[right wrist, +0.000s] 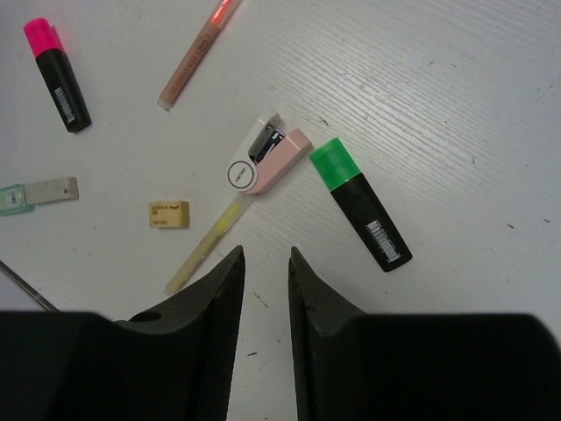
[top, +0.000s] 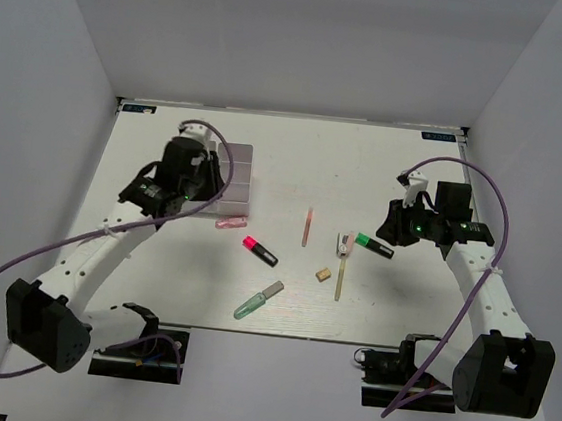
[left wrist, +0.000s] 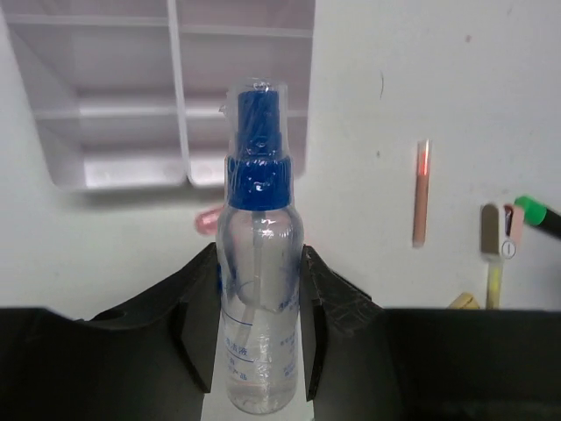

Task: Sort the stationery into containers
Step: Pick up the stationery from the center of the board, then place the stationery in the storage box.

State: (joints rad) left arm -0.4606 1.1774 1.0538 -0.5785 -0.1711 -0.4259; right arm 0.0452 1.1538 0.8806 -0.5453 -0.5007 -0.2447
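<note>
My left gripper (left wrist: 259,267) is shut on a clear spray bottle with a blue cap (left wrist: 259,237), held just short of the white compartment tray (left wrist: 175,88), which lies at the table's far left (top: 234,194). A pink tube (top: 230,222) lies in front of the tray. My right gripper (right wrist: 266,263) is open with a narrow gap and nothing in it, above the table near a green-black marker (right wrist: 361,203), a pink stapler (right wrist: 267,162) and a yellow pencil (right wrist: 206,246). A red-black marker (top: 260,251), an orange pencil (top: 307,227), a tan eraser (top: 324,273) and a pale green marker (top: 257,301) lie mid-table.
The table is boxed in by white walls on three sides. Both arm bases with purple cables sit at the near edge. The left arm (top: 107,243) reaches over the table's left side.
</note>
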